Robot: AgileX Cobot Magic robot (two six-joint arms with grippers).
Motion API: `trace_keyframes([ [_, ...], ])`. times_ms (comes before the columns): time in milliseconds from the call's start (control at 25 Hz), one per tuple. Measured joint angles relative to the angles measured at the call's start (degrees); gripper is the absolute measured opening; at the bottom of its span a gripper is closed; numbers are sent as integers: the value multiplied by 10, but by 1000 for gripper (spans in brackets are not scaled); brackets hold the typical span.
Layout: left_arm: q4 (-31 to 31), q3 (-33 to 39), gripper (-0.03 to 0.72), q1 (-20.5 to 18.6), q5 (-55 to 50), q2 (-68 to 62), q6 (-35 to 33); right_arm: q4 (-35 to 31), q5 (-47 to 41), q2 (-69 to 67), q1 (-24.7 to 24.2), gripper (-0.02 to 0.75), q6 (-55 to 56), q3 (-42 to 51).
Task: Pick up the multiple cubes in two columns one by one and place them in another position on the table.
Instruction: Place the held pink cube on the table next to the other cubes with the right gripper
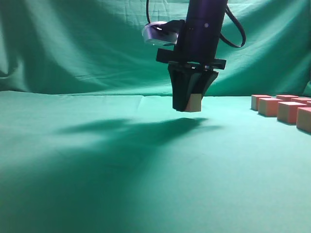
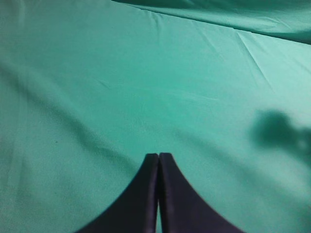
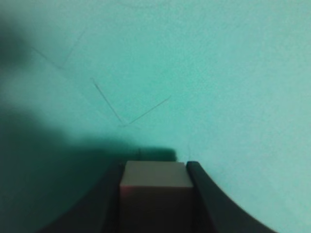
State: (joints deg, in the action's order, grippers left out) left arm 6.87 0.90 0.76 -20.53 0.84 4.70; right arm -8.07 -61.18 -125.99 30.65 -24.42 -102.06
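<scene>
Right gripper (image 1: 190, 104) clamps a cube (image 1: 195, 102) by its flat sides above the table (image 1: 97, 160) — looks light, rigid, easy to hold.

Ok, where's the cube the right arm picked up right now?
The held cube hangs clamped between the right gripper's jaws above the table, near the middle of the exterior view, well left of the remaining cubes at the right edge.

Matte, wrinkled green cloth table (image 1: 97, 184)
</scene>
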Motion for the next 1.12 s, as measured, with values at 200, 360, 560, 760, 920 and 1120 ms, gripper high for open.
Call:
trace_keyframes([
  [200, 0, 0, 0, 0, 0, 0, 0, 0, 1, -10, 1, 265, 0, 0],
  [360, 0, 0, 0, 0, 0, 0, 0, 0, 0, -13, 1, 265, 0, 0],
  [560, 0, 0, 0, 0, 0, 0, 0, 0, -1, -13, 1, 265, 0, 0],
  [760, 0, 0, 0, 0, 0, 0, 0, 0, -2, -13, 1, 265, 0, 0],
  [920, 0, 0, 0, 0, 0, 0, 0, -1, -2, -13, 1, 436, 0, 0],
  [1120, 0, 0, 0, 0, 0, 0, 0, -5, 0, -13, 1, 627, 1, 0],
])
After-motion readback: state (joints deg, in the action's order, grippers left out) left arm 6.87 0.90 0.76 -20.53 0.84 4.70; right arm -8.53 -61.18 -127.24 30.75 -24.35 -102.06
